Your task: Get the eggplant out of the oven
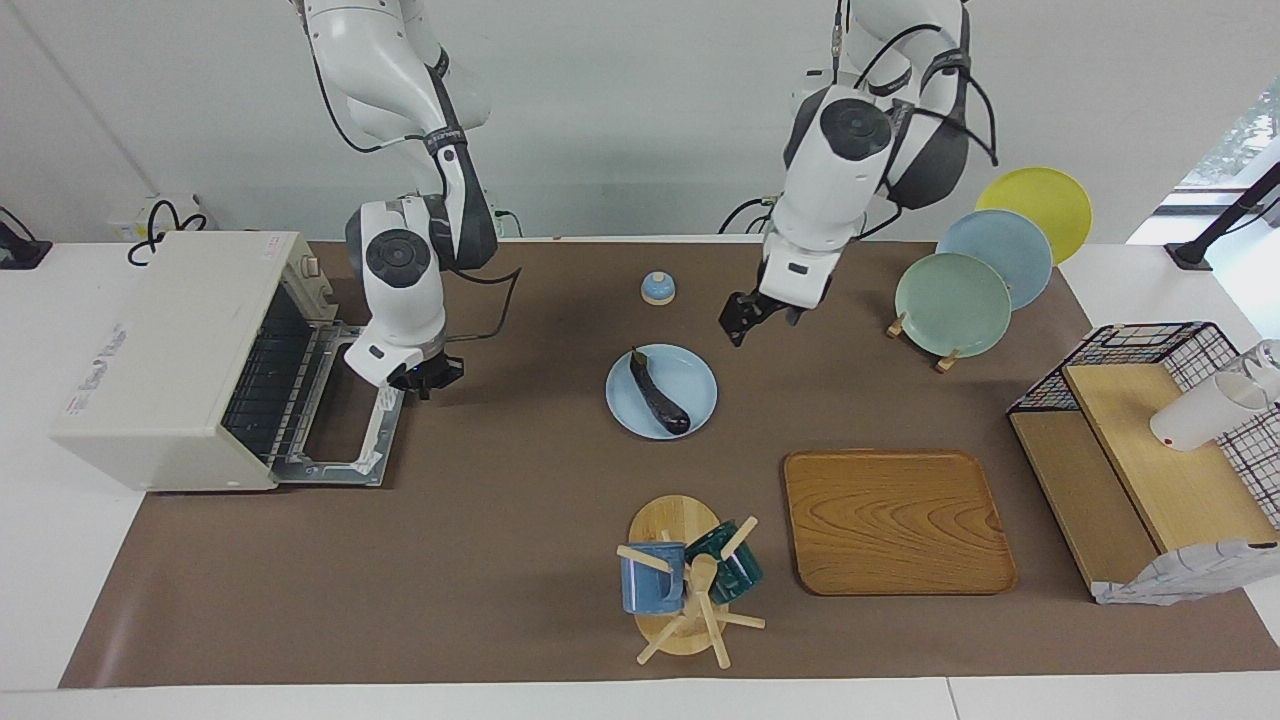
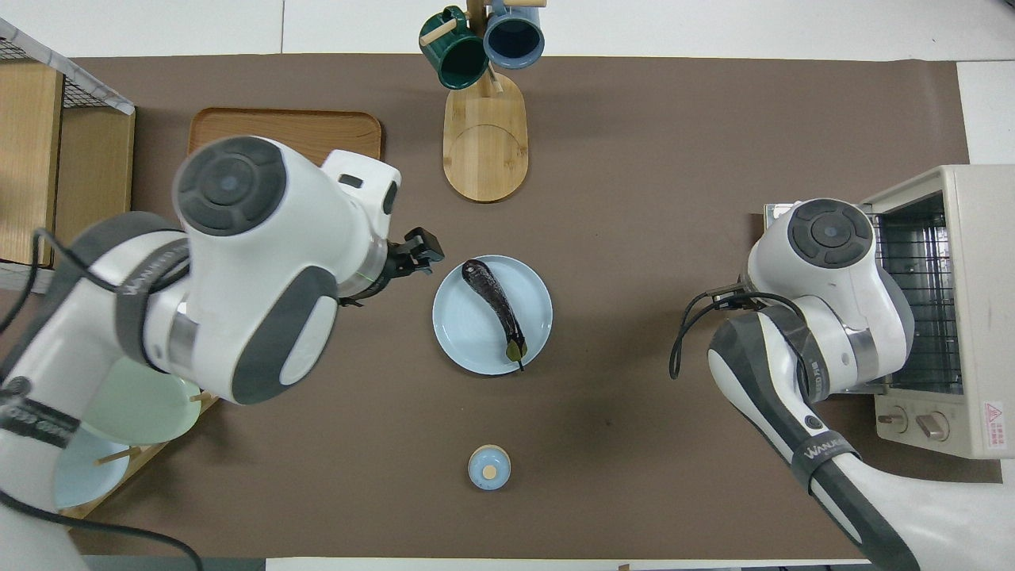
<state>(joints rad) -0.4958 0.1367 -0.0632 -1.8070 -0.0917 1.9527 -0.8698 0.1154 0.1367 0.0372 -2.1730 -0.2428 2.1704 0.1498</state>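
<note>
The dark purple eggplant (image 1: 660,392) (image 2: 496,303) lies on a light blue plate (image 1: 695,380) (image 2: 468,337) mid-table, outside the oven. The cream-white oven (image 1: 160,345) (image 2: 963,238) stands at the right arm's end with its door (image 1: 345,420) folded down and its wire rack bare. My right gripper (image 1: 428,378) is shut, low at the door's outer edge; I cannot tell whether it touches the door. In the overhead view its own arm hides it. My left gripper (image 1: 743,322) (image 2: 419,251) hangs open and empty beside the plate, toward the left arm's end.
A small blue lid (image 1: 657,288) sits nearer the robots than the plate. Farther out stand a mug stand (image 1: 685,585) and a wooden tray (image 1: 895,520). A plate rack (image 1: 950,300) and a wire basket (image 1: 1150,430) with a white cup (image 1: 1195,420) fill the left arm's end.
</note>
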